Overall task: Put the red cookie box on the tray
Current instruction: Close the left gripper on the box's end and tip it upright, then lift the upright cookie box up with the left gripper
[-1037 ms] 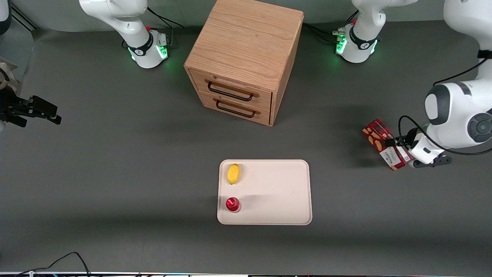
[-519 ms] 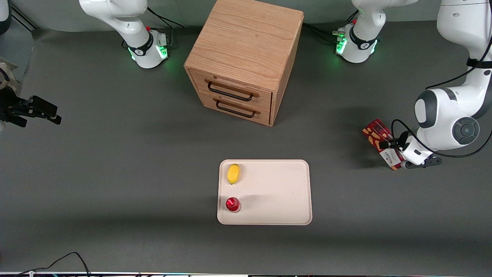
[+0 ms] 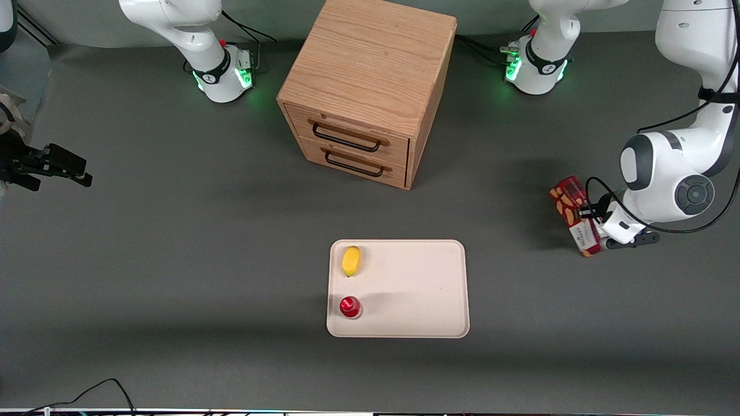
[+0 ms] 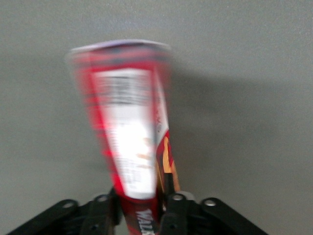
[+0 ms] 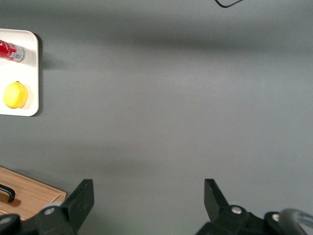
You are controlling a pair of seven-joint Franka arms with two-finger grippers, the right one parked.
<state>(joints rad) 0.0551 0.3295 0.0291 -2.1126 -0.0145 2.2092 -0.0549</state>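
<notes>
Lemon (image 3: pixel 351 260) and small red-capped item (image 3: pixel 350 307), both on the tray (image 3: pixel 416 289), which lies flat on the grey table (image 3: pixel 173 260) at centre, nearer the front camera than the wooden drawer cabinet (image 3: pixel 364 92). Red cookie box (image 3: pixel 575 222), toward the working arm's end of the table, well apart from the tray, roughly at the tray's two o'clock in the front view. Gripper (image 3: pixel 601 234) of the left arm, fingers clamped on the box's broad faces about midway along its length, as the wrist view shows (image 4: pixel 142 210); the box (image 4: pixel 129 122) sits crosswise in the jaws, long axis across the way they point, and appears tilted up off the table. Judgement: grasp made, carry not yet done; the tray lies at about eight o'clock from the gripper, its bare half nearest.
</notes>
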